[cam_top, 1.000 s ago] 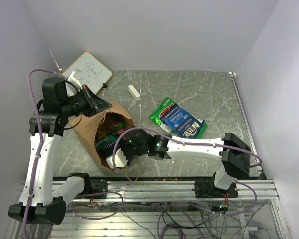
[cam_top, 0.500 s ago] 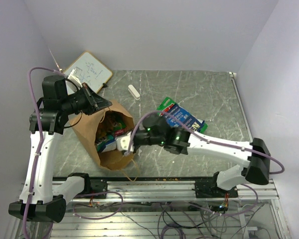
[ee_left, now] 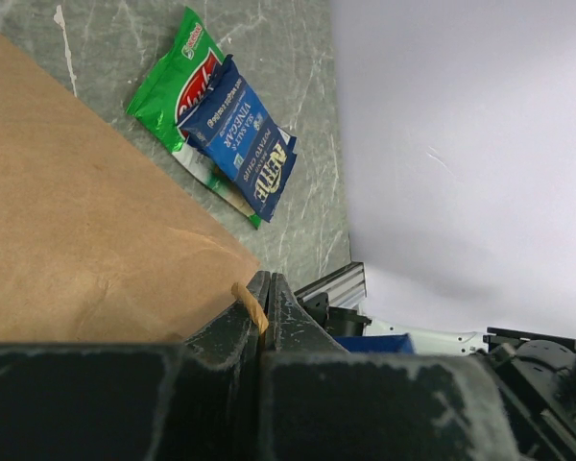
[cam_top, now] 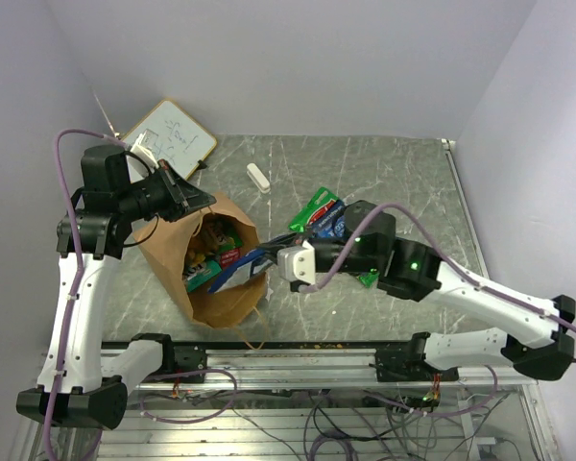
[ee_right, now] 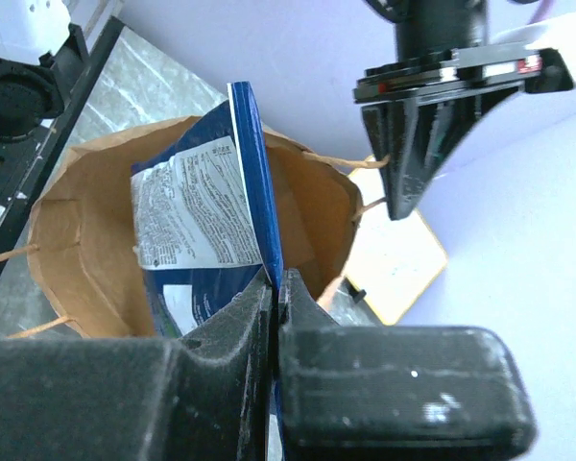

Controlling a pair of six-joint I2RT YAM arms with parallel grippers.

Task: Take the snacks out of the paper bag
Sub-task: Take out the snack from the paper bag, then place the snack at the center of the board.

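Observation:
The brown paper bag lies open on the table's left side. My left gripper is shut on its twisted paper handle and holds the mouth up. My right gripper is shut on the edge of a blue foil packet, which sits half out of the bag's mouth; the right wrist view shows the packet against the bag. More packets lie inside the bag. A green packet and another blue packet lie on the table to the right.
A small white block lies at the table's back middle. A wood-framed whiteboard leans at the back left. My right arm stretches over the two packets on the table. A metal rail runs along the near edge.
My right gripper has drawn back to the right from the bag's mouth, pulling the blue packet partly out. The right arm's elbow has swung right. The left gripper has held still.

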